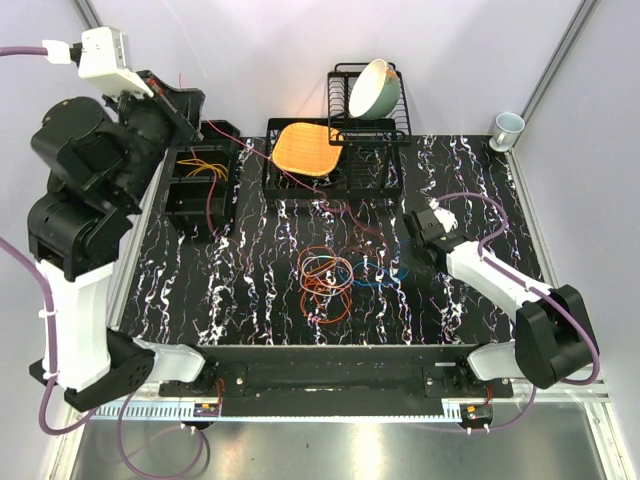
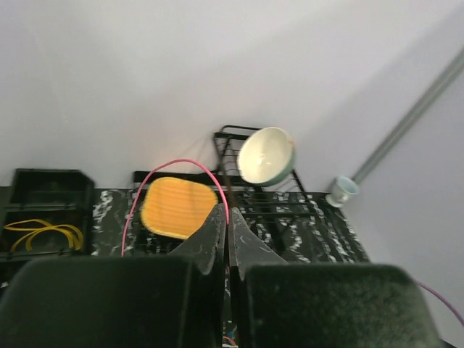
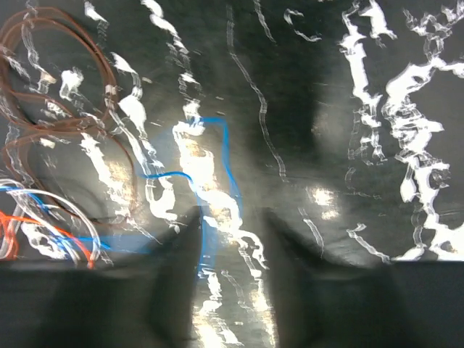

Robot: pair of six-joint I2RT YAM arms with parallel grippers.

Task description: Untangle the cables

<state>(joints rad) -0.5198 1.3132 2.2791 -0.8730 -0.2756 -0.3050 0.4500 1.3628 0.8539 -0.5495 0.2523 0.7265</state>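
**While the left gripper (image 2: 226,217) pinches a thin pink cable (image 2: 181,161), the right gripper (image 3: 232,243) stands over a thin blue cable (image 3: 225,156)**

Where the right arm stretches low toward the middle of the black white-veined table (image 1: 230,300), its blurred fingers stand a little apart. The blue cable runs between them, and I cannot tell whether they touch it. Just to its left lies the tangle of orange, red and white cables (image 1: 330,275), loops overlapping. The left arm is folded upright at the far left, wrist raised. Its fingers are pressed together on the pink cable, which arcs up from their tips. Farther back, a yellow cable (image 2: 43,230) coils inside a black crate (image 1: 178,190). A black wire dish rack (image 1: 385,135) holds an orange square plate (image 1: 303,147) and a tilted pale green bowl (image 1: 373,88).
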